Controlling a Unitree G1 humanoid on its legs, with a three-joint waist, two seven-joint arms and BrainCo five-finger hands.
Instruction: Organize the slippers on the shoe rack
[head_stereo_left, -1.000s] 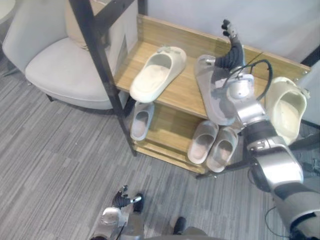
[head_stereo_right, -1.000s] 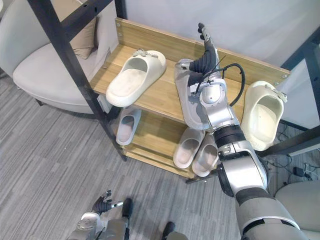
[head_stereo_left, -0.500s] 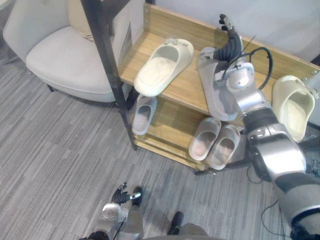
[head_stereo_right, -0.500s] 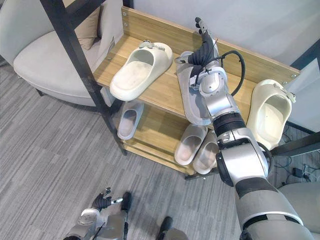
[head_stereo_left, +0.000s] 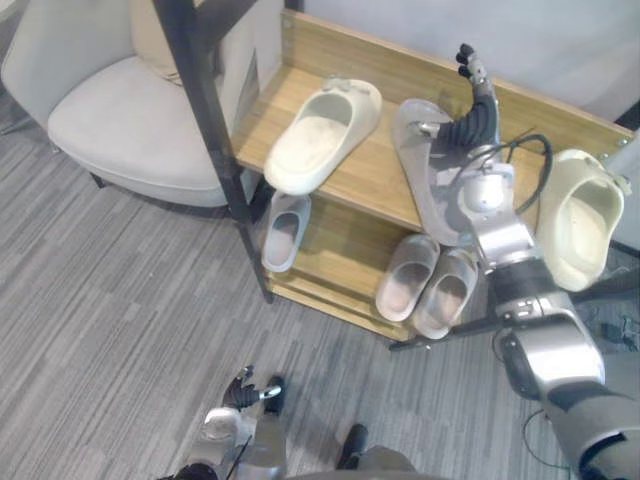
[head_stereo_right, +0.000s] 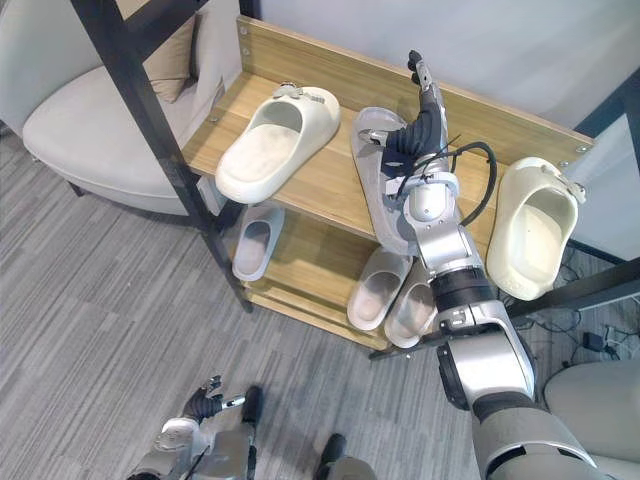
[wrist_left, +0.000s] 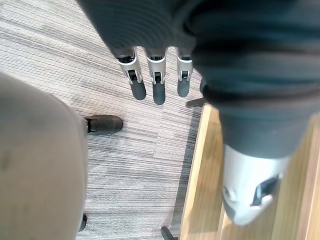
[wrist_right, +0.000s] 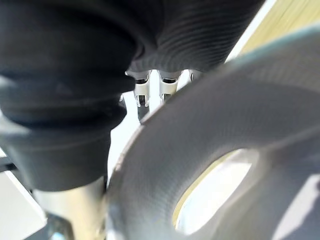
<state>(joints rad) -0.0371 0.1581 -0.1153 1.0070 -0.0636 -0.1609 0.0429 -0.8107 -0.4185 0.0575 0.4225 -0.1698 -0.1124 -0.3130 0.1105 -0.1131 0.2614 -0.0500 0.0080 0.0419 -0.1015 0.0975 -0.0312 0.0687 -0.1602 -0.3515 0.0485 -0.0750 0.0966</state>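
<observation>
Grey, the slipper lies midway along the wooden shoe rack's top shelf, its long axis running from the rack's back board to its front edge, where the heel overhangs. The right hand sits over its strap end, its fingers straight and unclenched, pointing up the back board. The left hand hangs slack-fingered low before the rack, so the right looks far nearer; I can read no writing.

Armchair left of shoe rack
</observation>
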